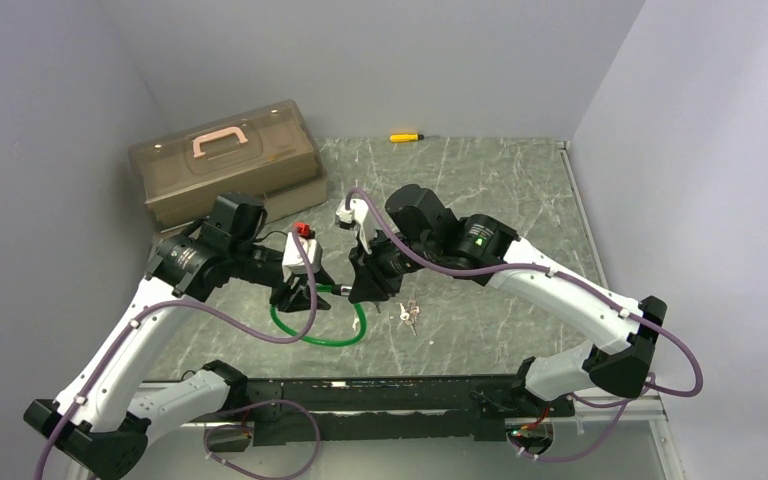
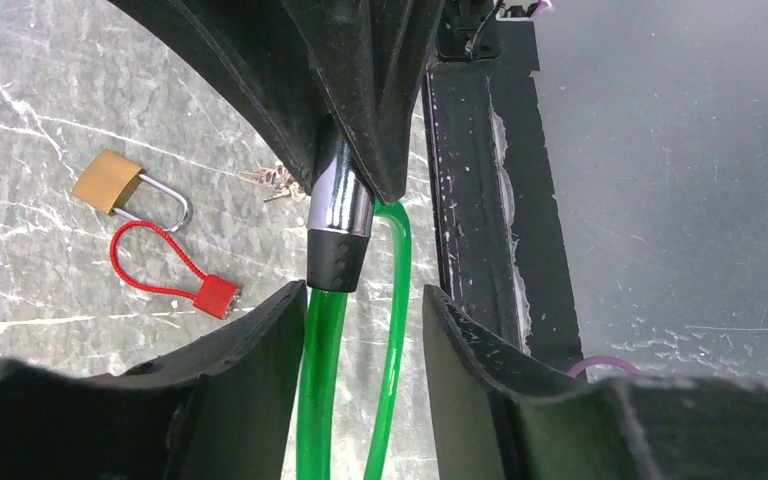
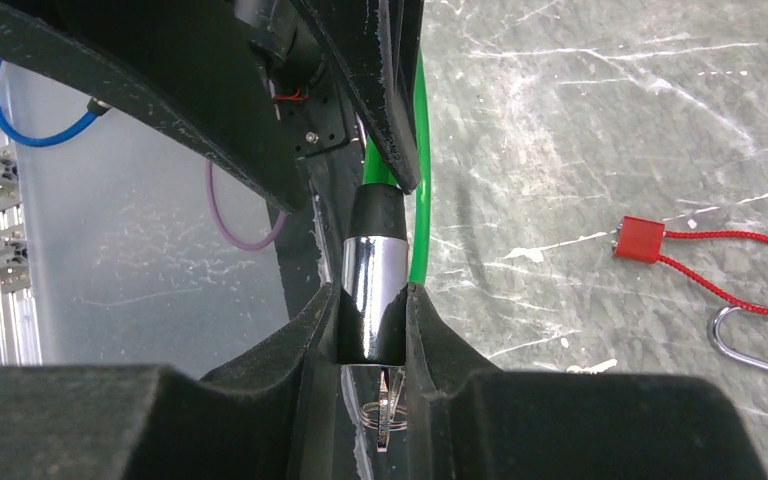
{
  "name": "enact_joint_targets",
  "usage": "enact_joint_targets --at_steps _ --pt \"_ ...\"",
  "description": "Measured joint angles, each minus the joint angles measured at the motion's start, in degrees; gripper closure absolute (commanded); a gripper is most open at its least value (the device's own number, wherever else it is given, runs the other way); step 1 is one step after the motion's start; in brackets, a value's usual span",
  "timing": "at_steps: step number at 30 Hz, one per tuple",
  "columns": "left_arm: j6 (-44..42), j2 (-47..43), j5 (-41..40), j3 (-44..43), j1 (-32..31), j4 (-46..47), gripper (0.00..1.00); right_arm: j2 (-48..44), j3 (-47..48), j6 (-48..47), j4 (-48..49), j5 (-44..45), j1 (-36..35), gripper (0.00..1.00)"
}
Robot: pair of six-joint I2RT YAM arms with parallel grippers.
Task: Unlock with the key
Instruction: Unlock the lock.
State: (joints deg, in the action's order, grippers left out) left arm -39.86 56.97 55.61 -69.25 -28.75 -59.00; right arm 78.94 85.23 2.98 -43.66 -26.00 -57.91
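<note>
Overhead: left gripper and right gripper faced each other over the green cable lock, mid-scene above the table; keys lay loose just right. Left wrist: jaws partly apart, straddling the cable, unclamped. Right wrist: jaws clamped the lock's chrome barrel, probably bracing it for the key.

**No readable text**

We read no lettering, brand or number in any of the three views. The brass padlock, red tag, chrome barrel and toolbox lid all show us plain faces. The keys are too small to tell.
</note>
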Motion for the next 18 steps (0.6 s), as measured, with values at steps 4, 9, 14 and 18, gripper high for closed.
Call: enact_joint_targets --at_steps 4,9,14,18 --pt "0.2 0.1 0.0 0.0 0.0 0.1 0.31 0.0 0.0 0.0 0.1 0.3 -0.1 1.0" --pt "0.5 0.2 -0.3 0.5 0.0 0.8 0.29 0.0 0.0 0.0 0.2 0.5 -0.5 1.0" --pt "0.5 0.2 -1.5 1.6 0.0 2.2 0.37 0.0 0.0 0.0 0.2 0.5 -0.9 1.0" --pt "0.3 0.3 -1.4 2.2 0.0 2.2 0.71 0.0 0.0 0.0 0.3 0.5 -1.1 1.0"
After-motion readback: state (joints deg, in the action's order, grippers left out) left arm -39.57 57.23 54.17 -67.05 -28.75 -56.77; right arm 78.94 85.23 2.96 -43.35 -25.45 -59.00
